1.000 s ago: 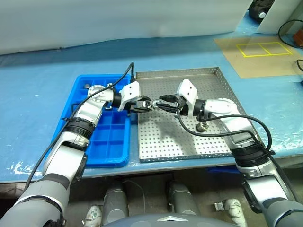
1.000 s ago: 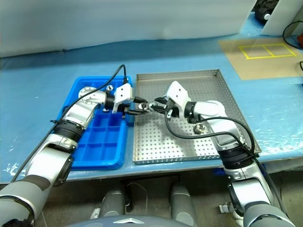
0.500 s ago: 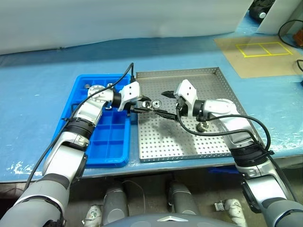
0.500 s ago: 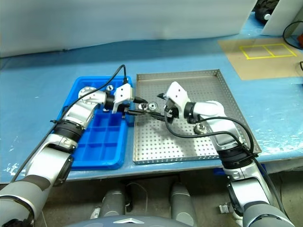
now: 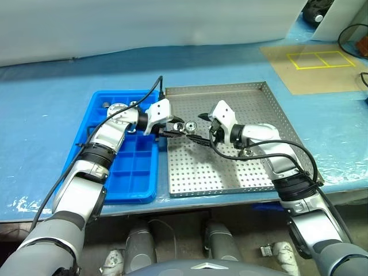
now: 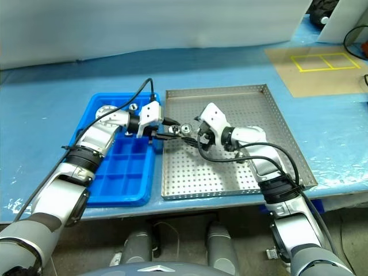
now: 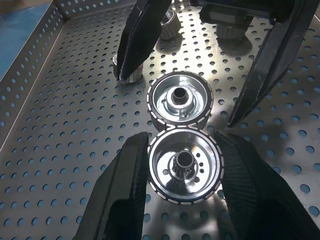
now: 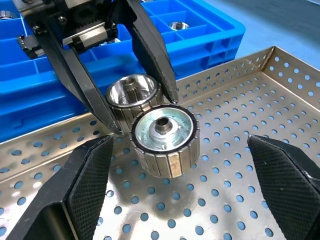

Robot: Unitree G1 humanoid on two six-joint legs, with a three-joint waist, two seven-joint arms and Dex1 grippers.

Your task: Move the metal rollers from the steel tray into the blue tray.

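Note:
My left gripper (image 5: 176, 127) reaches from over the blue tray (image 5: 131, 172) across the left rim of the steel tray (image 5: 230, 175) and is shut on a shiny metal roller (image 7: 185, 167). A second roller (image 7: 180, 97) sits side by side with the held one, raised off the perforated floor; I cannot tell whether the two are joined. My right gripper (image 5: 198, 127) faces the left one, open, with a finger (image 8: 90, 180) on either side of that second roller (image 8: 162, 135) and not touching it. More rollers (image 7: 167, 27) lie on the steel tray.
One roller (image 5: 247, 152) lies on the steel tray partly under my right forearm. The blue tray's far compartments hold a few rollers (image 5: 115, 107). A beige mat with a yellow rectangle (image 5: 313, 63) lies at the far right. The table's front edge runs just below both trays.
My right gripper, shut on the roller a second ago, has opened wide and edged slightly toward the left gripper. The left gripper has stayed shut and still.

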